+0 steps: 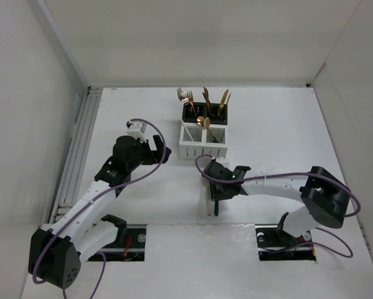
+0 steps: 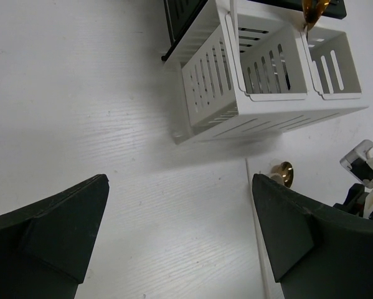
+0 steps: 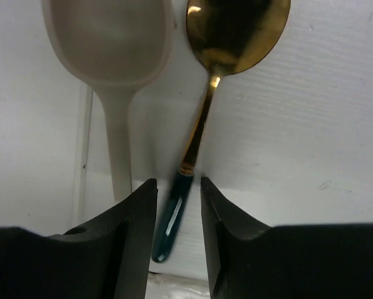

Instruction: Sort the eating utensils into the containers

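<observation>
In the right wrist view a gold spoon [image 3: 236, 31] with a dark green handle [image 3: 172, 215] lies on the table beside a cream spoon [image 3: 114, 43]. My right gripper [image 3: 178, 187] is narrowly open with its jaws on either side of the green handle, and a small gap shows on the right side. In the top view the right gripper [image 1: 221, 180] is in front of the white slotted caddy [image 1: 203, 142]; the black caddy [image 1: 205, 113] behind it holds several forks and knives. My left gripper [image 1: 150, 149] is wide open and empty over bare table [image 2: 180, 187], left of the white caddy [image 2: 236, 93].
A gold spoon [image 1: 203, 121] stands in the white caddy. White walls enclose the table on three sides. A slotted rail [image 1: 74, 156] runs along the left edge. Purple cables loop over both arms.
</observation>
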Robot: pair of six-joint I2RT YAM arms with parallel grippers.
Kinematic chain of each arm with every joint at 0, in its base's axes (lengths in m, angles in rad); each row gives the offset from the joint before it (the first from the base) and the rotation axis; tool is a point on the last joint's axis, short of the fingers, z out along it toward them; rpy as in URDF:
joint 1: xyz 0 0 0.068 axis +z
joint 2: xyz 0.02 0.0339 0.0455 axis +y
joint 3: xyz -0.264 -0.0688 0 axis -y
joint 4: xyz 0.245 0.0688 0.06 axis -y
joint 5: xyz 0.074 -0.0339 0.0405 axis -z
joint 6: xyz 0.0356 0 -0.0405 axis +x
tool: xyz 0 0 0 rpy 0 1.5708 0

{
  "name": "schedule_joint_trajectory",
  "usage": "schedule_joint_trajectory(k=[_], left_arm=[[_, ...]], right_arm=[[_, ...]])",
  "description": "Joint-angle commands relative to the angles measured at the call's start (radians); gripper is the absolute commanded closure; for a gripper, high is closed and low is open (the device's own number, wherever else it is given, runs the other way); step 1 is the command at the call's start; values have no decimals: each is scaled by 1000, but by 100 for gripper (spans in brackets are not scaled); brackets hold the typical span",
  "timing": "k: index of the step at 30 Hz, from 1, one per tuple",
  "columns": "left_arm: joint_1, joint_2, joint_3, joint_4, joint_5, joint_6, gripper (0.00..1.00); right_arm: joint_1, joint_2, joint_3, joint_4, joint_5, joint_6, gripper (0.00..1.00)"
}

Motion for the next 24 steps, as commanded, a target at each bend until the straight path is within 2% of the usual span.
schedule_joint_trajectory(k=[1, 7, 8, 9, 10, 12, 13, 17, 20, 24], left_arm=[[10, -24, -16, 25, -15, -16, 0], [10, -24, -25, 34, -15, -26, 0], [20, -24, -25, 34, -15, -26, 0], [20, -24, -25, 34, -15, -26, 0], [20, -24, -25, 34, -15, -26, 0], [20, -24, -25, 34, -15, -26, 0], [20, -24, -25, 34, -15, -26, 0], [20, -15, -25, 34, -15, -26, 0], [20, -15, -25, 34, -15, -16, 0], [20, -15, -25, 43, -15, -16, 0]], right_arm=[[11, 15, 28, -36, 45, 32, 60], [11, 26, 10, -46, 45, 60, 62], [11, 17, 1, -69, 45, 73, 64], [11, 17, -27, -78, 45, 92, 68], [11, -9, -44, -88, 45, 141, 80], [11, -61, -91, -100, 60, 190, 97], [11, -93, -91, -123, 74, 210, 100], [11, -262, -65, -252, 181, 284, 100], [11, -337, -12, -325, 248, 284, 100], [11, -532, 21, -347, 314, 213, 100]])
